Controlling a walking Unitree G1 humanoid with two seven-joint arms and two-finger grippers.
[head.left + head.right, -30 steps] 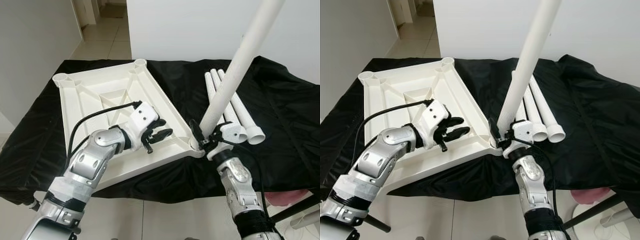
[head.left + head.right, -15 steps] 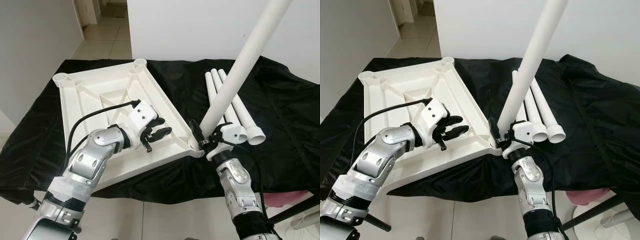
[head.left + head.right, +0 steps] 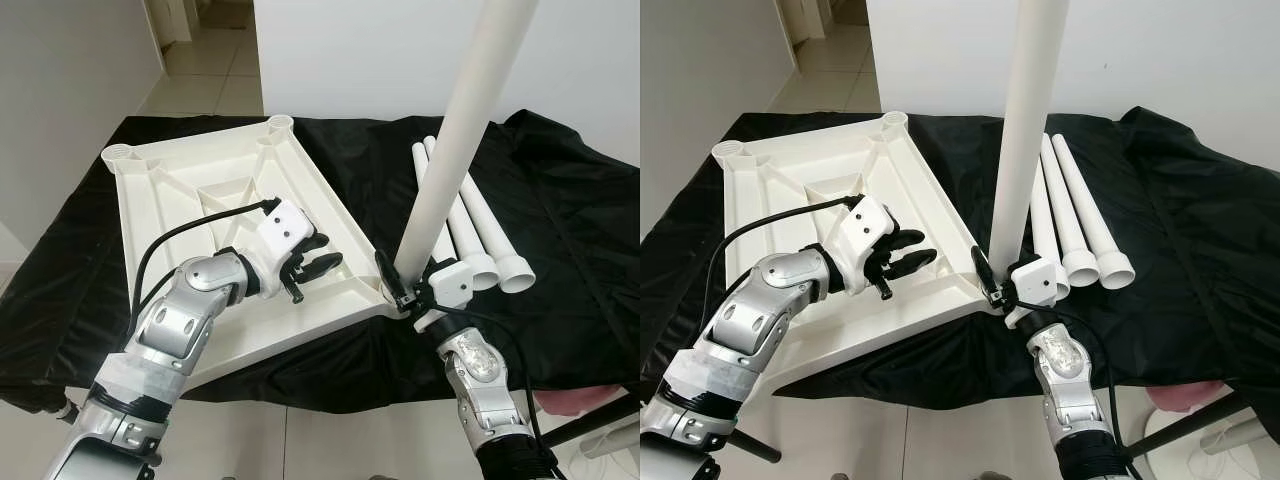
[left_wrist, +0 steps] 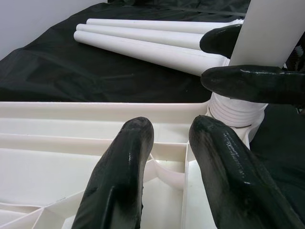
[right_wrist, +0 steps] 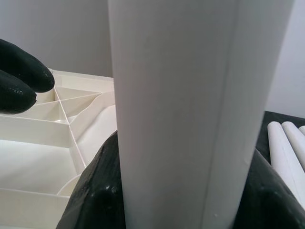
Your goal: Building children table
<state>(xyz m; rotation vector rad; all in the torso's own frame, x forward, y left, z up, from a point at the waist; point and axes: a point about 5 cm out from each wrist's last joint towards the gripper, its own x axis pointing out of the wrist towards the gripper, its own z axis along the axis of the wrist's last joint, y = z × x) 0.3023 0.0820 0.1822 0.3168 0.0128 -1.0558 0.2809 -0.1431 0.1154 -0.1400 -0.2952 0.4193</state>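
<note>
"How far has it got with the table?"

"Early days, I'd say. The white tabletop lies upside down on the black-draped bench. One leg stands almost upright at the near corner socket; whether it's seated I can't tell. Three spare legs lie side by side on the cloth just beyond, and the far corner sockets look empty."

"And the claws?"

"The right claw is clamped round the foot of that leg, fingers pressed to both sides. The left claw hovers above the tabletop's ribbed underside beside that corner, fingers a little apart, holding nothing."
</note>
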